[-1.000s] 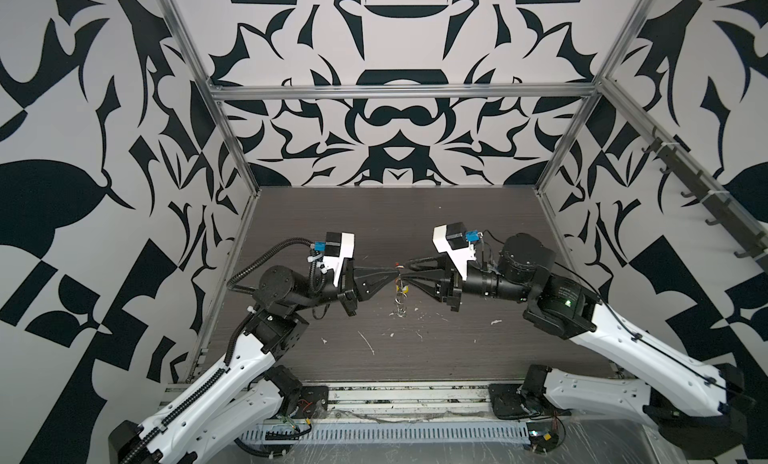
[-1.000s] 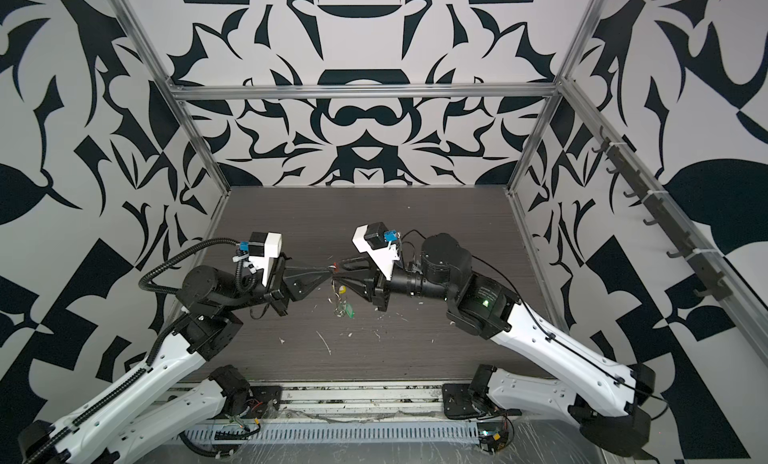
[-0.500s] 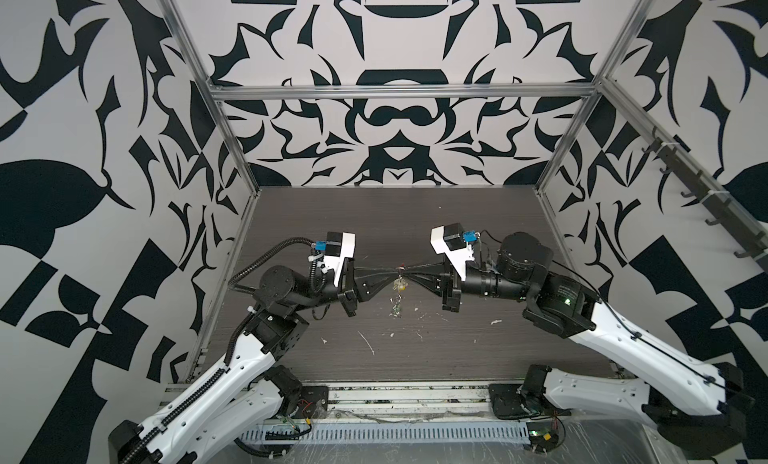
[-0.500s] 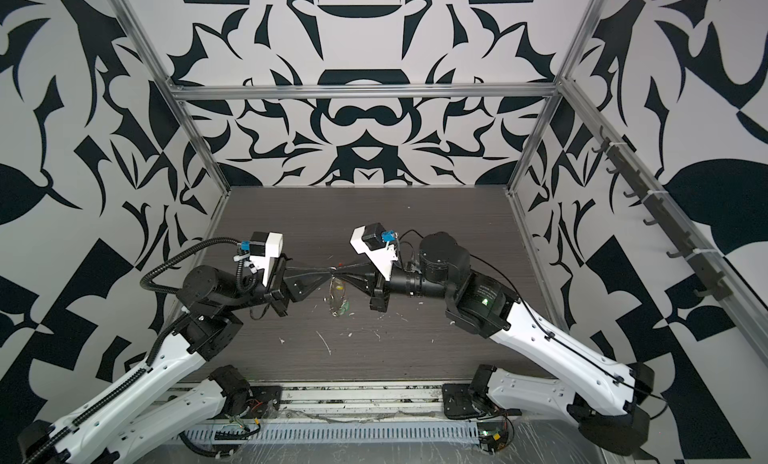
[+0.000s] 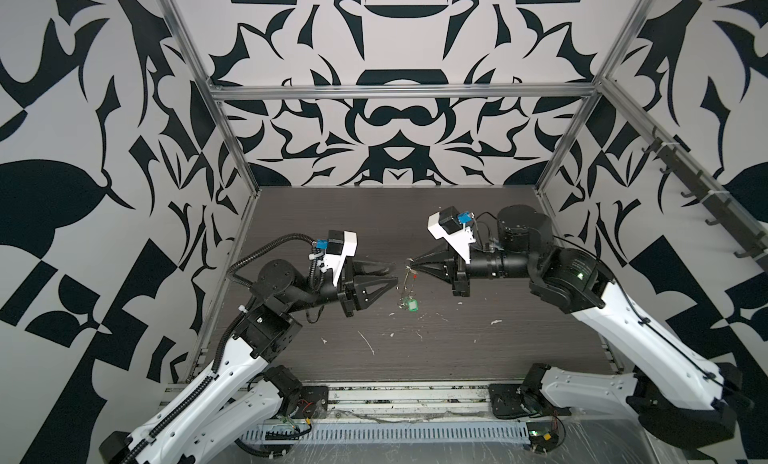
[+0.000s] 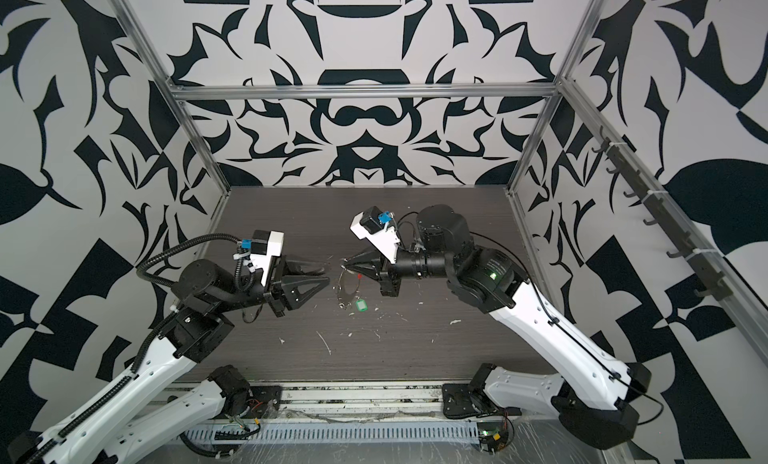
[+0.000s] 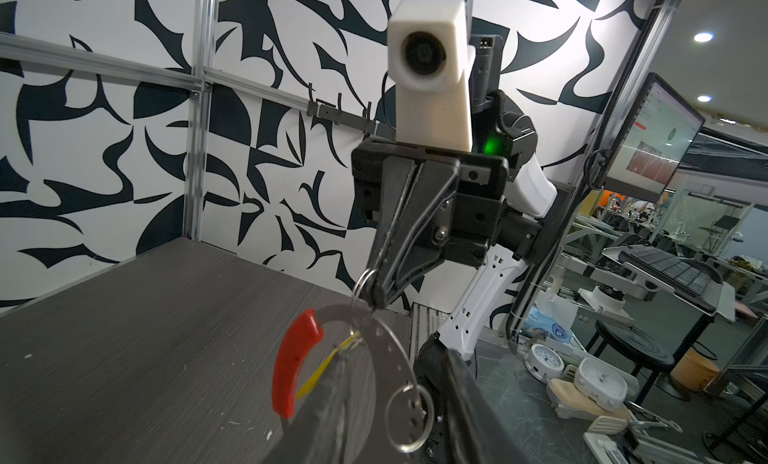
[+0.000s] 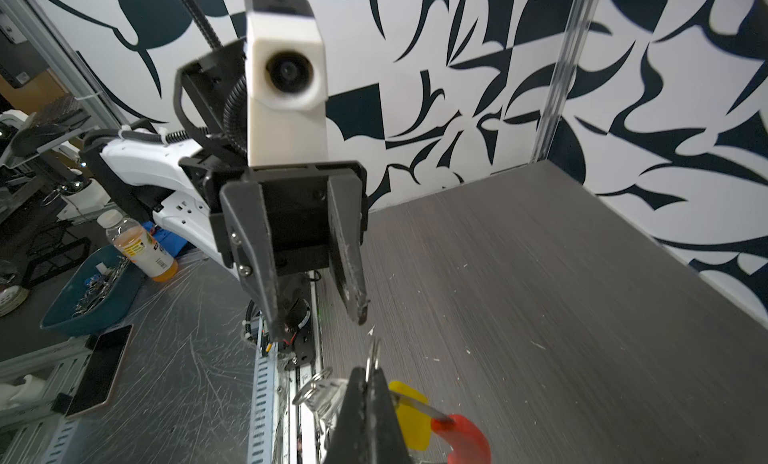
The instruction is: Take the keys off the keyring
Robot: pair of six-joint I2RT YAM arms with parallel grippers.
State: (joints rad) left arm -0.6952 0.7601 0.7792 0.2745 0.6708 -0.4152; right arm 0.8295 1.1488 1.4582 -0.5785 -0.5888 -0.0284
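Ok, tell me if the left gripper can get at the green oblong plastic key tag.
Probably yes: the open left gripper sits beside the dark-grey keyring hoop, with the green tag lower down and nothing between. The right gripper holds the hoop up from opposite.

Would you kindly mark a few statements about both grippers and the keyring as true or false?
1. The right gripper is shut on a small silver split ring. True.
2. The left gripper grips the red curved plastic segment. False: its jaws stand open, holding nothing.
3. The large thin dark-grey hoop lies flat, unheld. False: it hangs from the right gripper.
4. The yellow oblong plastic key tag is close to the red segment. True.
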